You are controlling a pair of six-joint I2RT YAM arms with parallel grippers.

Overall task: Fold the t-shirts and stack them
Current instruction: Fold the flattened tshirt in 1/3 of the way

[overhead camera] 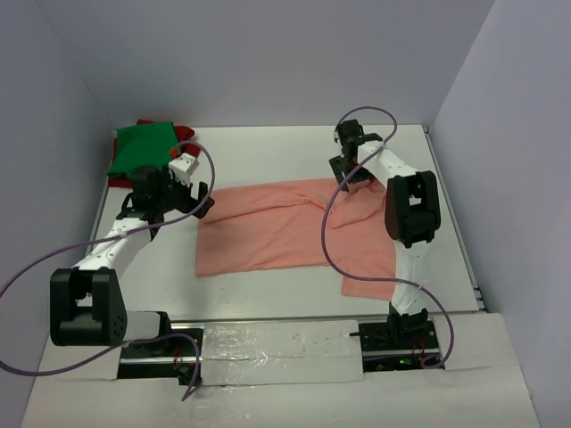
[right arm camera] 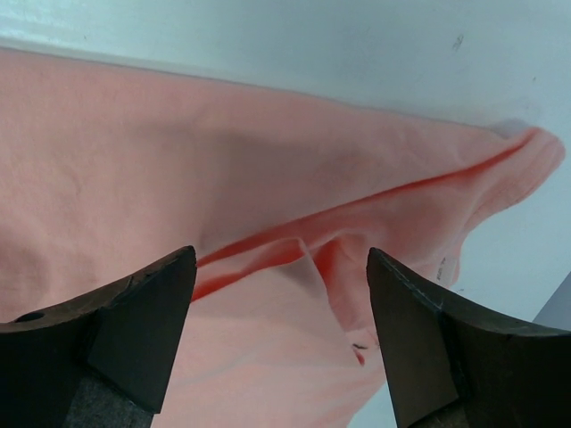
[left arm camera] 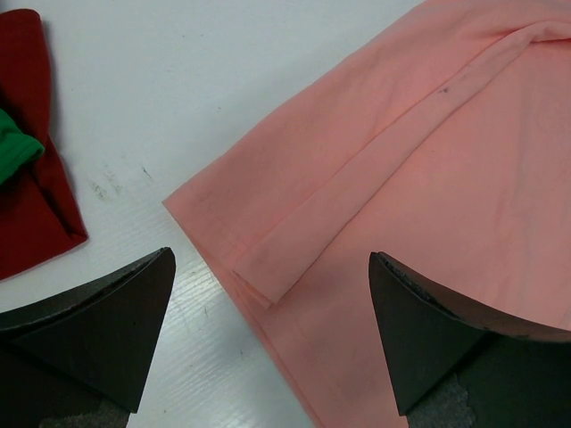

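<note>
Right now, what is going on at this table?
A pink shirt lies spread out on the table. The left gripper is open above its left edge, the right gripper open above its far right part; neither holds anything. A green shirt lies folded on a red shirt at the far left.

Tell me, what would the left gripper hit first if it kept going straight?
Probably the pink shirt, whose folded corner lies straight ahead of the open left gripper; depth is unclear.
</note>
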